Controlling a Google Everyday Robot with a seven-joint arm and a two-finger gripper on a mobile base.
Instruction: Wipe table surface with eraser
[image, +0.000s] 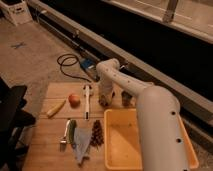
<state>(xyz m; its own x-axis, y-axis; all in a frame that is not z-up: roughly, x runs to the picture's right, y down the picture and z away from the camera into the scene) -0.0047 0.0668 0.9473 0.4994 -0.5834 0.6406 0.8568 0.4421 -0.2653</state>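
The table surface (52, 125) is a light-brown wooden plank top in the lower left. My white arm reaches in from the lower right, bends at a joint near the table's far edge and points down. The gripper (104, 99) hangs at its end, low over the far middle of the table, just right of a long white-handled tool (87, 99). It is shut. The eraser is hidden; I cannot tell whether it sits in or under the gripper.
A yellow tub (131, 142) fills the table's right part, partly behind my arm. A dark jar (126, 98) stands beyond it. An orange fruit (74, 100), a banana (56, 107), a green vegetable (72, 131), grey cloth (83, 144) and a dark cluster (97, 132) lie on the table. A cable (70, 62) lies on the floor.
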